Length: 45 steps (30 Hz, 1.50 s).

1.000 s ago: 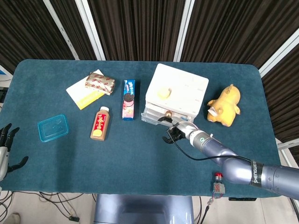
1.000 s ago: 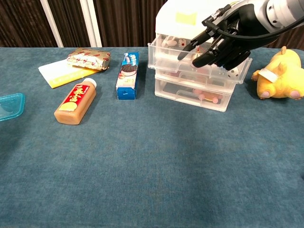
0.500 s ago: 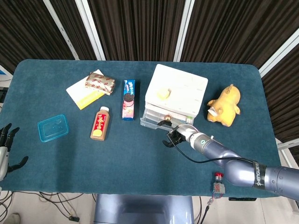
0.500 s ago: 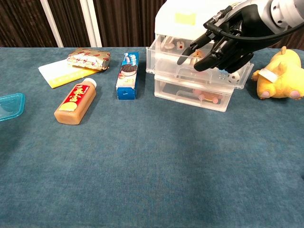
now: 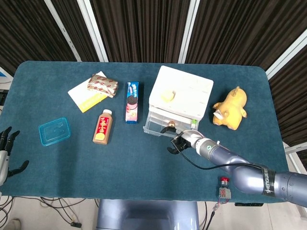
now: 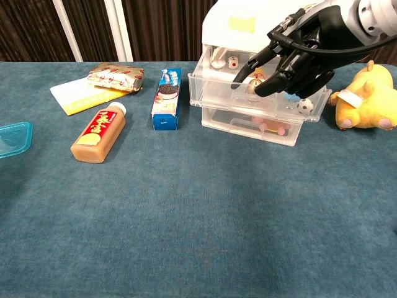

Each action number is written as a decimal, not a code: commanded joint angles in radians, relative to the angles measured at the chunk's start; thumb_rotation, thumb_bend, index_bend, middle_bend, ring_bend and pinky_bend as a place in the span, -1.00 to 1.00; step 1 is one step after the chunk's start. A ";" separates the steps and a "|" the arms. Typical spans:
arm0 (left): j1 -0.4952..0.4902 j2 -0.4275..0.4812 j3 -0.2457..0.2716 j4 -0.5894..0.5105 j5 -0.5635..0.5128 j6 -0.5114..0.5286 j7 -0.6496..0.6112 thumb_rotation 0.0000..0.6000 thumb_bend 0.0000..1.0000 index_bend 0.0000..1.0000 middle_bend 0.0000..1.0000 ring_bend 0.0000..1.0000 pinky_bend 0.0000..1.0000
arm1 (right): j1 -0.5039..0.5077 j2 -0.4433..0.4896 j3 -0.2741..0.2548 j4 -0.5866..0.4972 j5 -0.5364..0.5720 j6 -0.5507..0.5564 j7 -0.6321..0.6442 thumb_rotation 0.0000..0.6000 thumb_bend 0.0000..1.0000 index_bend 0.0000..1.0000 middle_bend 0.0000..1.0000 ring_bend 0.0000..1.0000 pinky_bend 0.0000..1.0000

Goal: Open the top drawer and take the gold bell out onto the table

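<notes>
Notably, much of the top drawer's [image 6: 248, 93] interior is hidden in the chest view behind the right hand [image 6: 291, 53], whose dark fingers [image 6: 251, 61] hook over the drawer's front area; whether they grip the clear front wall or only rest against it cannot be told. The fingers are curled, not spread. In the head view the same hand [image 5: 181, 142] sits at lower centre, touching the drawer's front edge.

The gold bell [image 5: 169, 124] shows in the head view as a small gold ball in the pulled-out part of the drawer, just above the hand. In the chest view it is only a rounded shape [image 6: 251, 87] seen through the clear plastic beside the fingertips, hard to make out. A small black-and-white ball [image 6: 304, 106] lies at the drawer's right end.

The drawer unit [image 5: 181, 93], white-topped, stands right of centre, its top drawer drawn out toward the lower frame edge. The left hand [image 5: 6, 153] is cut off at the lower left edge of the head view, fingers apart, holding nothing.

Bare blue table [image 6: 186, 223] fills the lower half of the chest view. To the unit's left lie a cookie pack [image 6: 166, 98] and a bottle [image 6: 98, 133]; to its right, a yellow plush toy [image 6: 366, 99] near the frame edge.
</notes>
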<state>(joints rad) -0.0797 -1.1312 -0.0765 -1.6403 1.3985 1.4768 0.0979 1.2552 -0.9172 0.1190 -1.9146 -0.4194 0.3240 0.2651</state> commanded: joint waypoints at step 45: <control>0.000 -0.001 -0.002 -0.002 0.009 0.008 -0.010 1.00 -0.62 -0.80 -1.00 -1.00 -1.00 | -0.018 0.050 -0.050 -0.041 -0.144 0.235 -0.064 1.00 -0.52 -0.59 0.99 1.00 1.00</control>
<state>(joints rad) -0.0798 -1.1317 -0.0785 -1.6419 1.4073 1.4846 0.0878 1.2465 -0.8725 0.0819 -1.9482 -0.5324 0.5145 0.2481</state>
